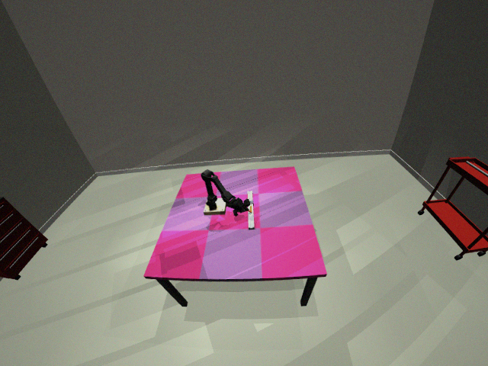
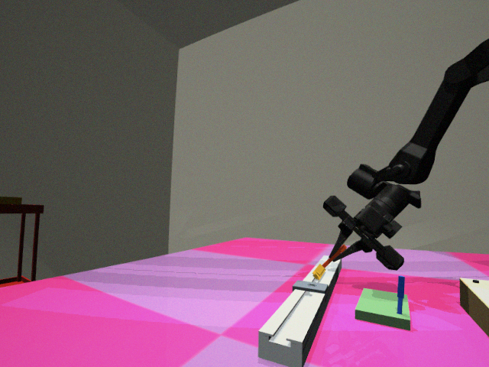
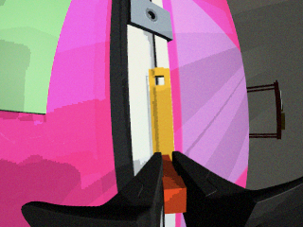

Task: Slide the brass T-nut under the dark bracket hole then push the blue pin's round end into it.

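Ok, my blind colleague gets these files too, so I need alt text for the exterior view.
Black fingers grip the orange handle of a brass T-nut, tilted over a slotted aluminum rail, just behind its dark bracket. Right of the rail, a blue pin stands upright in a green tray.

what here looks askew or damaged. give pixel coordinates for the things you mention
Nothing looks damaged. The brass T-nut [image 2: 318,271] [image 3: 163,113] tilts over the aluminum rail [image 2: 278,319] [image 3: 139,71], but the gripper [image 2: 335,258] [image 3: 166,158] grips its orange handle [image 2: 336,254] [image 3: 174,199], so that seems intended.
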Controlling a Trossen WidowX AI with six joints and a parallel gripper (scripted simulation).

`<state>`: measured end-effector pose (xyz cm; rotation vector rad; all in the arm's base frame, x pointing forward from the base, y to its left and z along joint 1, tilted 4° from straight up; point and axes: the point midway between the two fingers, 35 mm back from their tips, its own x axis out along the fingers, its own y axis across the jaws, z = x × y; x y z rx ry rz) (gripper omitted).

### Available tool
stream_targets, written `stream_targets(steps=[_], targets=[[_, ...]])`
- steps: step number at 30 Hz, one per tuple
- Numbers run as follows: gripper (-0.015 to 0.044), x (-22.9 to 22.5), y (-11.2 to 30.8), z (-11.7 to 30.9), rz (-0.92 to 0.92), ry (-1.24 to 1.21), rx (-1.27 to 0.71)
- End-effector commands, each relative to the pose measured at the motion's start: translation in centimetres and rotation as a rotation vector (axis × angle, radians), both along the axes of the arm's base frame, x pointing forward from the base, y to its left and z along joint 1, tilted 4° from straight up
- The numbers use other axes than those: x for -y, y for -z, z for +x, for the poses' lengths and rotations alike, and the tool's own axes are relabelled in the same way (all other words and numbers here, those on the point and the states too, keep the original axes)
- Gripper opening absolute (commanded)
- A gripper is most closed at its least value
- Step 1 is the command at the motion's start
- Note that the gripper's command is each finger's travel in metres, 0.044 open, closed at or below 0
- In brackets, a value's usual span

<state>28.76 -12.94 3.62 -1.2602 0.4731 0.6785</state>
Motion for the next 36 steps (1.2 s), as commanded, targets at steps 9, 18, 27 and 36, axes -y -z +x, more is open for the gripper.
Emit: stream_targets(steps=[9,18,27,36], targets=[[-0.0150,-0.10,-0.06,0.11,0.006,-0.007,-0.014],[-0.0150,-0.06,-0.11,0.21,0.010,-0.008,-0.035],[-0.0150,0.00,-0.16,0.30,0.014,-0.010,-0.055],[-0.0150,0.06,-0.21,0.38,0.018,-0.011,-0.075]])
